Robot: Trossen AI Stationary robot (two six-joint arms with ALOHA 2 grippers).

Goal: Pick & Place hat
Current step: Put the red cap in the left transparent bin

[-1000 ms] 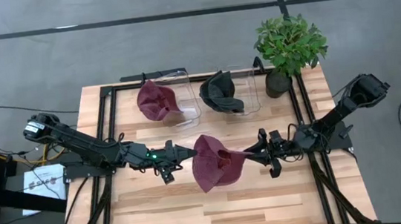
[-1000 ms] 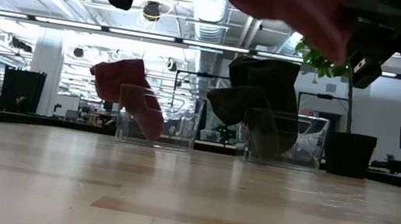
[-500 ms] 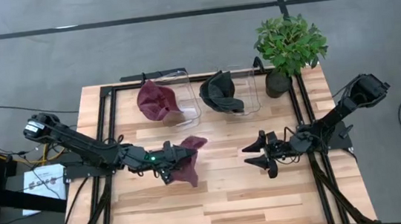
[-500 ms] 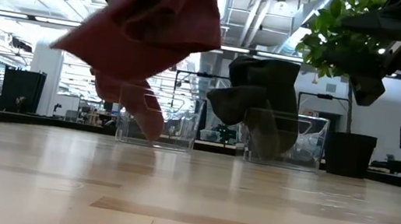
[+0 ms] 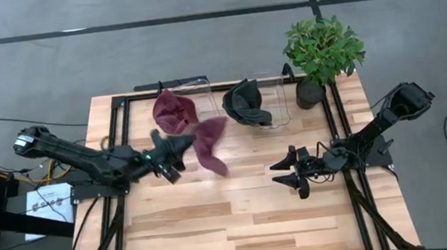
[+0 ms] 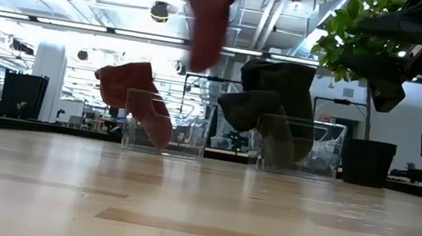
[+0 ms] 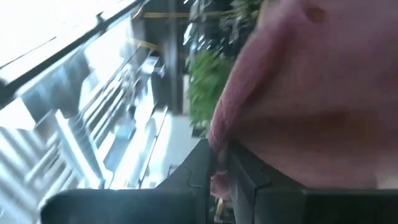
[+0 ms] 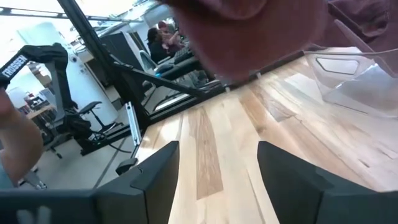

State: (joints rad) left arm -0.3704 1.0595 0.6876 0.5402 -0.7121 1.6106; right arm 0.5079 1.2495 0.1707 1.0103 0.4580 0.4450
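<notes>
Two dark jointed arms (image 5: 86, 160), black cabling.

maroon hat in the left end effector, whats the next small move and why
Probably carry it a bit farther toward the left clear bin and lower it there. The left end effector is shut on the maroon hat, which hangs above the table beside that bin, where another maroon hat already sits. The right end effector is open and empty.
</notes>
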